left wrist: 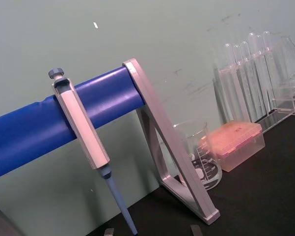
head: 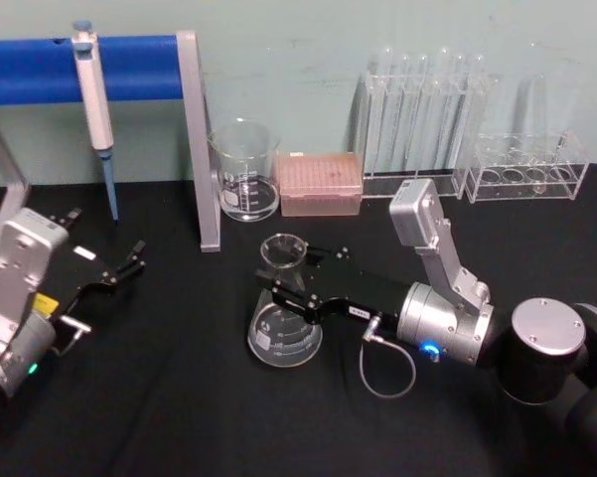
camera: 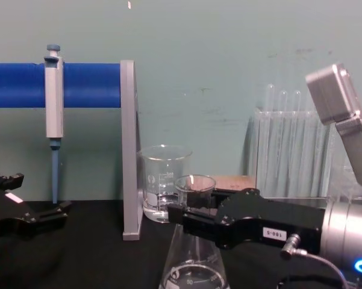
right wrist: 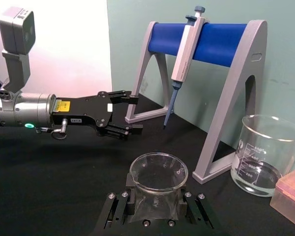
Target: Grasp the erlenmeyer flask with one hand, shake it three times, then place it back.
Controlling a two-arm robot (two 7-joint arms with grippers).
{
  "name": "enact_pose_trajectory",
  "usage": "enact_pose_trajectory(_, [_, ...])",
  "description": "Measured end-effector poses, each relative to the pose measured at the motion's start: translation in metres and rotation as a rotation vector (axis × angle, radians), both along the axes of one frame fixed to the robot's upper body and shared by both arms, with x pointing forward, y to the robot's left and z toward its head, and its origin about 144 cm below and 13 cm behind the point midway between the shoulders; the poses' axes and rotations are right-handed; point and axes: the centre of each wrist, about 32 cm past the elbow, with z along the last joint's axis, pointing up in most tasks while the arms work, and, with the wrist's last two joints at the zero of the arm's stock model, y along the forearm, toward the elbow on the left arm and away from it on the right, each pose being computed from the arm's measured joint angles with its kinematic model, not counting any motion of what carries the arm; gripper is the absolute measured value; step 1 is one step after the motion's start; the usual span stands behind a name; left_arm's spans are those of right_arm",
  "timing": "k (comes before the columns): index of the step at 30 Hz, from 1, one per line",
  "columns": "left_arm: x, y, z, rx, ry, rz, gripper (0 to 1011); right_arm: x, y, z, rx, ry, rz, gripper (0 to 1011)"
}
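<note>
Erlenmeyer flask: clear glass, conical, little liquid inside. Judged light, rigid, slippery and breakable. Best hold is probably the narrow neck beneath the flared rim, which should check slipping during shakes. Location: upright, base on the black bench, near centre, in front of the beaker. Right pincer: reaches in from the right, jaws either side of the neck, apparently clenched on it. Left pincer: parked at the bench's left, well apart, jaws spread, grasping nothing.
</note>
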Motion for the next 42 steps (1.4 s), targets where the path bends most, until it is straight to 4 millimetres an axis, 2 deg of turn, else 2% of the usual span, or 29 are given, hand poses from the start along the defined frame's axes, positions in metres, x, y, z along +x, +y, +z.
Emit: enact_pose_trajectory(42, [0.0000, 0.0000, 0.0000, 0.000, 0.000, 0.000, 1001, -0.0016, -0.0011, -0.0051, -0.014, 0.039, -0.008, 456])
